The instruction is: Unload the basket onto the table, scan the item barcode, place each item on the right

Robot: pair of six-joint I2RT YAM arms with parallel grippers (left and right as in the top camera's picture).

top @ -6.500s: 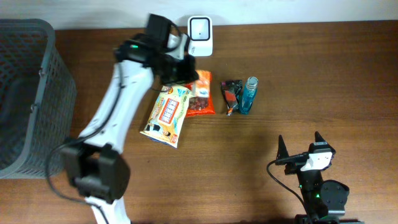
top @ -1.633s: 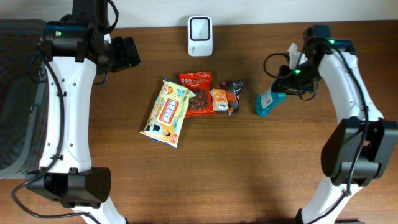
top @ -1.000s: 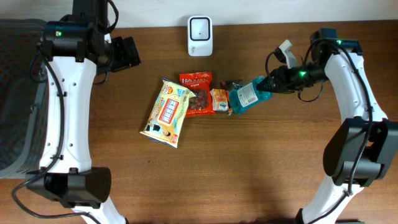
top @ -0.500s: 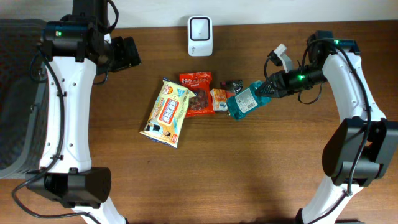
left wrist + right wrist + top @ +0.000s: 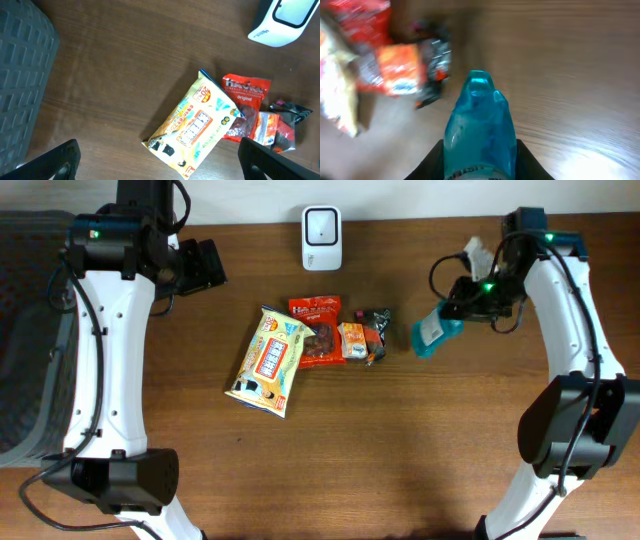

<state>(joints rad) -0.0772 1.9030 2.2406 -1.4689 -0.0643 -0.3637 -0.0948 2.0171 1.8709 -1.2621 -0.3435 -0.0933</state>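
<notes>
Gripping a blue-green bottle (image 5: 433,333), the right gripper (image 5: 458,313) is clamped on its body, one finger on each side, over the right part of the wooden table (image 5: 400,450). Seen from above, the bottle is tilted, with a white label patch facing up. The right wrist camera shows its narrow end (image 5: 480,82) pointing away from the wrist towards a cluster of snacks. I cannot tell whether the bottle touches the table.

The white barcode scanner (image 5: 321,224) stands at the far edge of the table, well apart from the bottle. Near the middle lie a yellow snack packet (image 5: 268,360), a red packet (image 5: 314,319), a small orange packet (image 5: 352,340) and a black wrapper (image 5: 376,328), overlapping or touching in a row.

The left gripper (image 5: 205,265) hangs over the far left of the table with its fingers spread wide and nothing between them. A dark grey mesh basket (image 5: 30,330) sits at the left edge.
</notes>
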